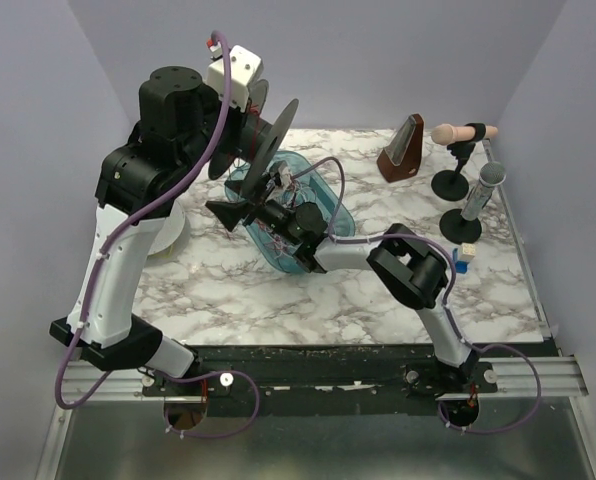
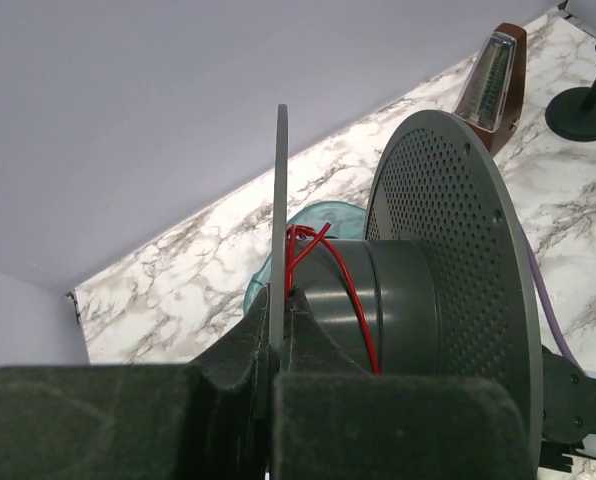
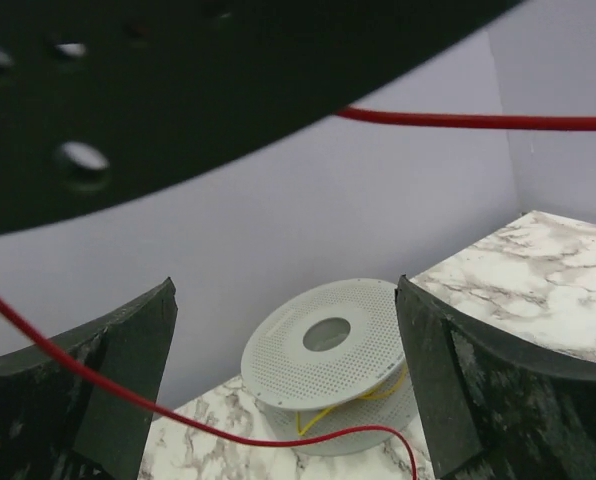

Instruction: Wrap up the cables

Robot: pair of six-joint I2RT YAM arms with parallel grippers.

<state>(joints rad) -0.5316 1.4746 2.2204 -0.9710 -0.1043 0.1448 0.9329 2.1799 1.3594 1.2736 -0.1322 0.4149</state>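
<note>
Top external view: the left arm is raised at the upper left of the frame and holds a dark grey spool (image 1: 270,130) on edge above the marble table (image 1: 228,300). Just below the spool, at the centre, a clear teal tray (image 1: 340,215) lies on the table. The cables (image 1: 276,240), thin loops of mixed colours, lie in it. The right arm reaches in from the lower right. The right gripper (image 1: 240,212) points left over the near-left end of the tray, under the spool. A white spool (image 1: 170,238) sits at the left, partly hidden by the left arm. A metronome (image 1: 403,148) and two microphones on stands (image 1: 466,150) stand at the upper right.

Left wrist view: the left gripper (image 2: 281,330) is pinched tight on the thin edge of the spool's near flange. A red cable (image 2: 361,310) crosses the hub in a few turns and bunches by the flange. The far flange is perforated.

Right wrist view: the right gripper's fingers (image 3: 113,390) stand wide apart at the lower corners and hold nothing. The red cable runs slack across the gap between them; whether it touches a finger I cannot tell. Another stretch is taut at the upper right, under the dark flange that fills the top of the frame. The white spool is seen between the fingers and carries yellow wire.
</note>
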